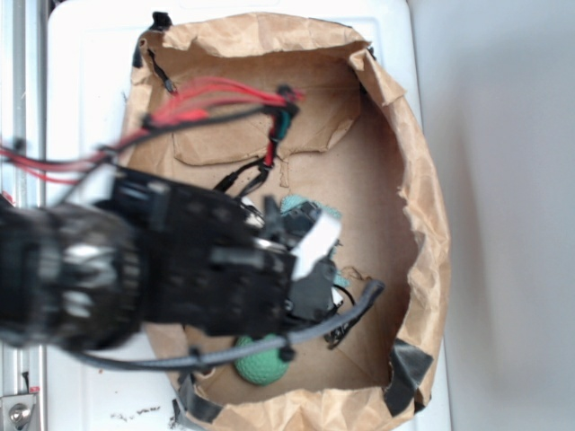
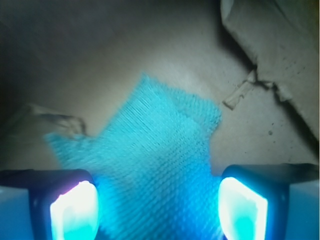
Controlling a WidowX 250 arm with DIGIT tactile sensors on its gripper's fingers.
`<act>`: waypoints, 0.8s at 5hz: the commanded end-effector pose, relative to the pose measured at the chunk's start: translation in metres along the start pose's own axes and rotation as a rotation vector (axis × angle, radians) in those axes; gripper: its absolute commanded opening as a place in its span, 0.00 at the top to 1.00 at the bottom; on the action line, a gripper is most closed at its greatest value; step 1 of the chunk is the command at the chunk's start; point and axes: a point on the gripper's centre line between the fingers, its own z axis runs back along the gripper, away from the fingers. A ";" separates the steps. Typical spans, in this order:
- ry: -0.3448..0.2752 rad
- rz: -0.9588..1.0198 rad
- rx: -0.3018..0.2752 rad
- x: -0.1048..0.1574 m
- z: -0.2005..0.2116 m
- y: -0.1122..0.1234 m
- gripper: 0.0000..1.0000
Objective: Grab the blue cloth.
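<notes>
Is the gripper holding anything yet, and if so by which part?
Nothing is held. The gripper has its jaws open on either side of the blue cloth, which lies flat on the cardboard floor between them, not yet pinched.

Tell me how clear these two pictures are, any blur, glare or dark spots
Exterior view: the arm is smeared by blur, the blue cloth mostly hidden behind it; the green ball and paper box are sharper. Wrist view: the cloth is soft and slightly blurred, the fingers glare bright cyan-white, and the upper left corner falls into shadow.
</notes>
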 end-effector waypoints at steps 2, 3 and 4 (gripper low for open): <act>-0.055 -0.035 0.013 0.004 -0.011 -0.009 0.00; -0.052 -0.032 0.013 0.004 -0.011 -0.006 1.00; -0.052 -0.030 -0.003 0.010 0.002 -0.003 1.00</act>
